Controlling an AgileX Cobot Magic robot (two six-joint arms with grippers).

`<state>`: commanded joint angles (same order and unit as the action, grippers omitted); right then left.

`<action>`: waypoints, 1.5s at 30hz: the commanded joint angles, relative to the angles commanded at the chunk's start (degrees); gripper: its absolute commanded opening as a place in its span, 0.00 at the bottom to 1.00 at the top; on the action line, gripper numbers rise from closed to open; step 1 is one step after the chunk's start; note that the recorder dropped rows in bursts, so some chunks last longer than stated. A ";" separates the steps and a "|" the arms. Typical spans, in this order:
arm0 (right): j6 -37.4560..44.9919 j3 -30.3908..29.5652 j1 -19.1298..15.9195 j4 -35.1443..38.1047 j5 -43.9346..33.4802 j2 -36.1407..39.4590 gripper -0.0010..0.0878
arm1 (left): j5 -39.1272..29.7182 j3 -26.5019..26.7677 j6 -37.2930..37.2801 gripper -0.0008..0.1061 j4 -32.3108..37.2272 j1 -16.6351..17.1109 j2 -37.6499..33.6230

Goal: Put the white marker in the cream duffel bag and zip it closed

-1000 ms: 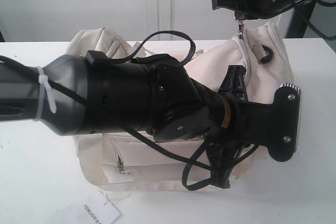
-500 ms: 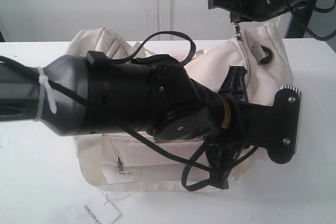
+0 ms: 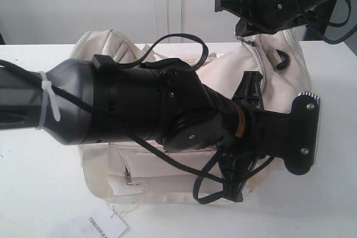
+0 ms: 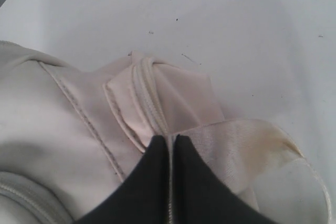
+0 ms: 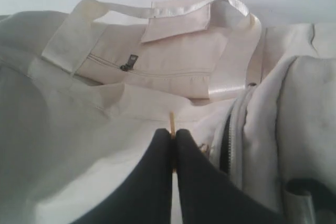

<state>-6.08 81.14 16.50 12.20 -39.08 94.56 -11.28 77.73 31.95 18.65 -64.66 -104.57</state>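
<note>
The right hand (image 5: 171, 135) has slid a little to the left along the top of the cream duffel bag (image 3: 223, 65) since a second ago, and the zip pull (image 5: 171, 121) has gone with it. The only writing is on a white paper tag (image 3: 106, 226) lying on the worktop (image 3: 44, 188) just in front of the bag; its black letters look like "TONLION" (the rest is too small to read). The right hand comes in from the upper right in the exterior view, and its two black fingers are pressed together on the small gold zip pull, beside the top zip (image 5: 231, 135). The big black left arm (image 3: 139, 104) lies across the bag from the left. The left hand (image 4: 169, 139) is at one end of the bag, with its fingers shut on nothing, close to a fold of the cream cloth there. The bag sits on the white worktop with a shiny strap (image 5: 231, 61) draped over its side. What is inside the bag cannot be seen.
</note>
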 joint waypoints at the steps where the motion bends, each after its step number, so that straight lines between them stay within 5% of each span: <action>1: -0.13 0.00 0.00 0.00 -0.28 0.00 0.02 | 0.00 0.00 0.00 0.01 0.00 0.00 0.00; 12: -0.13 0.00 0.00 0.00 -0.55 0.00 0.32 | 0.00 0.00 0.00 0.01 0.00 0.00 0.00; 27: -0.61 0.00 0.00 -0.66 -1.21 -3.16 0.43 | 0.03 0.00 0.00 0.01 0.00 0.00 0.00; 30: -1.71 0.00 0.00 -0.91 -2.07 -3.80 0.43 | 0.03 0.00 0.00 0.08 0.00 0.00 0.00; 38: -1.83 0.00 0.00 -1.97 -4.50 -4.75 0.43 | 0.03 0.00 0.00 0.46 0.00 0.00 0.00; 45: -1.83 0.00 0.00 -1.97 -5.67 -4.74 0.43 | 0.12 0.00 -0.22 0.53 0.00 0.00 0.00</action>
<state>-7.91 81.14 16.50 10.23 -44.76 89.83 -11.16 77.73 31.73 18.65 -64.66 -104.57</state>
